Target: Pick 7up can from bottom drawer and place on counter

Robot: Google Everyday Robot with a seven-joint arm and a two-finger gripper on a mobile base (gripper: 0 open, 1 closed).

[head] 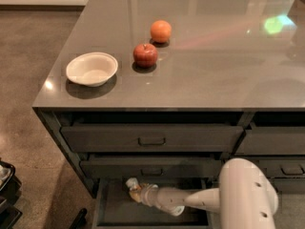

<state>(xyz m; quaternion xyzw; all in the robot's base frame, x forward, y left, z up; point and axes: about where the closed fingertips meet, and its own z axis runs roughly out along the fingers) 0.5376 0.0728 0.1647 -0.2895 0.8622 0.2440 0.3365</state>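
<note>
Brown mottled floor [33, 56] runs along the left of a cabinet island, whose glossy dark grey counter [214, 70] fills most of the view and throws back light patches at its far right. Below its front edge sit two handled drawers, the upper [95, 138] and the middle [109, 168], both closed. Under them the bottom drawer [124, 211] stands pulled out, its dark floor showing.

From the lower right the robot's white arm [243, 199] reaches leftward into that open drawer. On the counter, near the left edge, rests a white bowl [91, 68]. To its right is a red apple [145, 55], and just behind that an orange [160, 31]; the two fruits are close but apart.

Smallest of all, the 7up can [132, 183] shows as a pale shape with a warm-coloured patch at the back left of the bottom drawer, right at the tip of the arm. The hand [137, 192] is down in the drawer against the can; whether it has clamped on the can, I cannot tell.

By my reading, the drawer is open and the reach is made, so the task sits at the grasp. Left to do: secure the can, lift it out past the drawer front, carry it up and set it on a bare part of the counter.
</note>
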